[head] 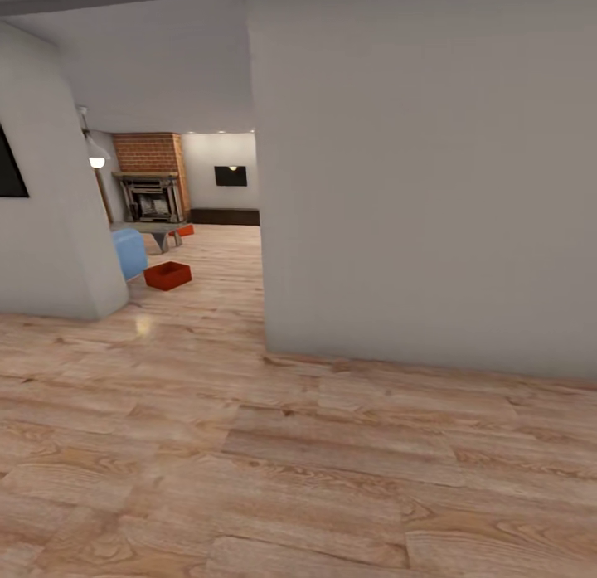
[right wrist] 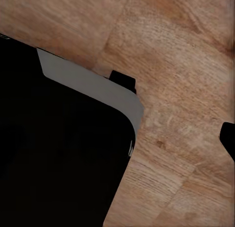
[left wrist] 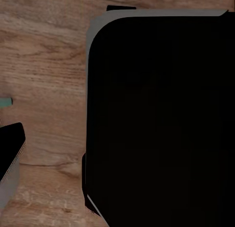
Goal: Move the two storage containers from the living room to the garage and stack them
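The two storage containers (head: 167,275) (head: 186,230) are seen across the wood-plank floor (head: 249,445), by the grey low table (head: 153,228); an approach is needed. Jaw states cannot be told.

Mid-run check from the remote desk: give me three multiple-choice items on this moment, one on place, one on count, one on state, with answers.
1. The nearer storage container sits:
A. on the grey low table
B. on the wood-plank floor beside the blue sofa
C. on the fireplace ledge

2. Orange-red containers in the head view:
A. one
B. two
C. three

3. The nearer container is:
A. upright, open side up
B. flipped over
C. stacked on the other

Answers: 1 B, it rests on planks by the sofa. 2 B, a second lies farther back by the table. 3 A, its inside shows.
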`<state>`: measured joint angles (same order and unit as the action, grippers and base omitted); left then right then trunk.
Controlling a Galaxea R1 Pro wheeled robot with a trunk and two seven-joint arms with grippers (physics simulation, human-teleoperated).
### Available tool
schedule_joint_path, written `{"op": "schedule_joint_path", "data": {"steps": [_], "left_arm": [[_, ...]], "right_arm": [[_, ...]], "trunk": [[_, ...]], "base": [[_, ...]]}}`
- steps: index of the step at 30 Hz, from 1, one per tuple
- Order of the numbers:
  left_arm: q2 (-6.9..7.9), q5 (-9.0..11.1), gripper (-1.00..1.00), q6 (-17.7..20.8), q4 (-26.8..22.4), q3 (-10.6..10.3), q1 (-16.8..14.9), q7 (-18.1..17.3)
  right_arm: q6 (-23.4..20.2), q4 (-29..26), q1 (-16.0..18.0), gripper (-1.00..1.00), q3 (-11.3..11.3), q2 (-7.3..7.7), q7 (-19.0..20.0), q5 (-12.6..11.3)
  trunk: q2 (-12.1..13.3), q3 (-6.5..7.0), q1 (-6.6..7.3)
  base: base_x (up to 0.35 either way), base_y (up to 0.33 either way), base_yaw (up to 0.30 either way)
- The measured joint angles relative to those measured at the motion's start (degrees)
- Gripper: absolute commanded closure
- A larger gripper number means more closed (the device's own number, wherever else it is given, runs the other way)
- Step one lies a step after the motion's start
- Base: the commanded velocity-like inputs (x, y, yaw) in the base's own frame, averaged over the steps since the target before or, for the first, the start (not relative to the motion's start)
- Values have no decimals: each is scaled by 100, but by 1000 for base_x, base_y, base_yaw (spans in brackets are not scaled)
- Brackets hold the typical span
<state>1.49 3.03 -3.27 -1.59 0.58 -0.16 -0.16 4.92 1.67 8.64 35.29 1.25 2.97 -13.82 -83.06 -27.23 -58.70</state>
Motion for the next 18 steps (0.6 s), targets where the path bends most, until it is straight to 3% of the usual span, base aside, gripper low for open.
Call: {"op": "schedule_joint_path", "data": {"steps": [13, 18], "left_arm": [[0, 0, -100, -1, 0, 1, 0, 0], [0, 0, -100, -1, 0, -1, 0, 0]], "right_arm": [[0, 0, 0, -100, 0, 0, -2, 0], [7, 0, 0, -100, 0, 9, 28, 10]], "trunk": [[0, 0, 0], [0, 0, 0]], "base": [[321, 0, 2], [321, 0, 172]]}}
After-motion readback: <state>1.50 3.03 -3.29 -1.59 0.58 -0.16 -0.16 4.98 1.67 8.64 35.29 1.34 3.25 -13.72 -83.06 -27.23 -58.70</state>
